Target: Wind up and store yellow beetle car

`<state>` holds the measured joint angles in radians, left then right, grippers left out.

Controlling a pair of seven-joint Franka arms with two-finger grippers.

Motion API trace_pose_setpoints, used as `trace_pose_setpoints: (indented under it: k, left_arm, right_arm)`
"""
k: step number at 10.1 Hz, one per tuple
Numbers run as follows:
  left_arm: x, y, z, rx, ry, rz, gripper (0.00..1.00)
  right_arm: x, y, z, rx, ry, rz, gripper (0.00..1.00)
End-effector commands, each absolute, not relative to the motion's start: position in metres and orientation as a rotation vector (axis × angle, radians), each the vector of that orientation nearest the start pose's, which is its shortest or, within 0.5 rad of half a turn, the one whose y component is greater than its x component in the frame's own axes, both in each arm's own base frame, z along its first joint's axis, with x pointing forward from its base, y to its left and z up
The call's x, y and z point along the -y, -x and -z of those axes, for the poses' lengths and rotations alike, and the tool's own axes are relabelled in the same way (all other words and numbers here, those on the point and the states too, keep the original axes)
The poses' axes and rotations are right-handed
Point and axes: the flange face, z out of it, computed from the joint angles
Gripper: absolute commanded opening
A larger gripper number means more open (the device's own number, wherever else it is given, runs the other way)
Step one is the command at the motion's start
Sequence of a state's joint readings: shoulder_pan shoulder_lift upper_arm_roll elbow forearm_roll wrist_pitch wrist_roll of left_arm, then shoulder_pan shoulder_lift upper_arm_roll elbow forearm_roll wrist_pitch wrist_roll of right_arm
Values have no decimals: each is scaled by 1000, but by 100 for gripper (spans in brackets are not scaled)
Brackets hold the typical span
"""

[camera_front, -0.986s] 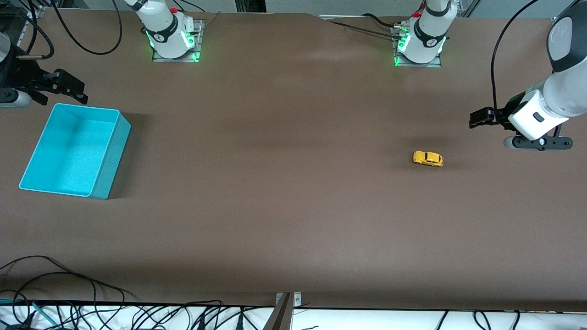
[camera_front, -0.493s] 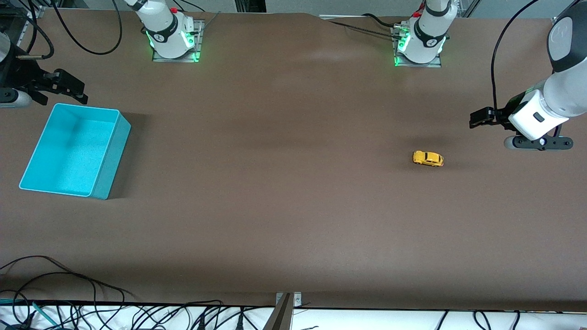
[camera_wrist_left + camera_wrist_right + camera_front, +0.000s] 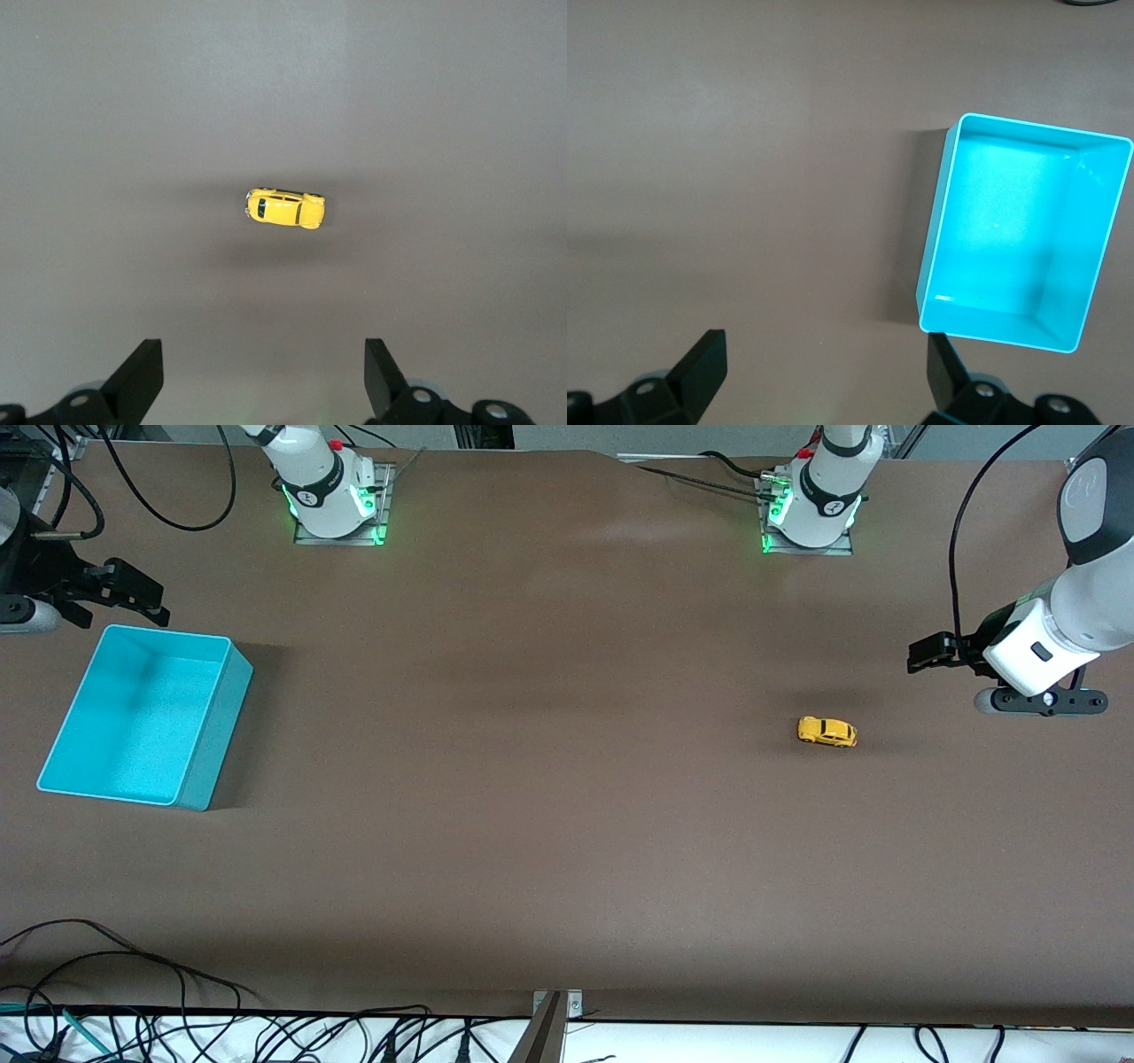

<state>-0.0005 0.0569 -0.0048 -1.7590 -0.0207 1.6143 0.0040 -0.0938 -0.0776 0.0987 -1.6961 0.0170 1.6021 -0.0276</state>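
Car waits; claws wide and empty

Left claw (image 3: 926, 657) up at two o'clock of yellow beetle car (image 3: 827, 732), ready to grab; right claw (image 3: 133, 598) waits above blue bin (image 3: 217, 726).

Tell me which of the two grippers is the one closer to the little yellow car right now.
The left gripper, hanging over the table beside the yellow beetle car. The right gripper hangs by the turquoise bin, at the right arm's end.

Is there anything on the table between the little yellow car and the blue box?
No. In the front view only bare brown table stretches between the yellow beetle car and the turquoise bin.
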Motion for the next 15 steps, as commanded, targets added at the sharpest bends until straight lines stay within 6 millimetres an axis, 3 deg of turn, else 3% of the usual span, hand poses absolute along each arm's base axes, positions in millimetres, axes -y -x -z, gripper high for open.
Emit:
trace_pose_setpoints:
  k: [1, 15]
  left_arm:
    - [3, -557, -509, -36, 3139, -311, 100]
    - [2, -557, -508, -2, 3139, -314, 100]
  right_arm:
    - [-6, -534, -617, 53, 3114, -19, 100]
    - [-6, -534, -617, 53, 3114, -19, 100]
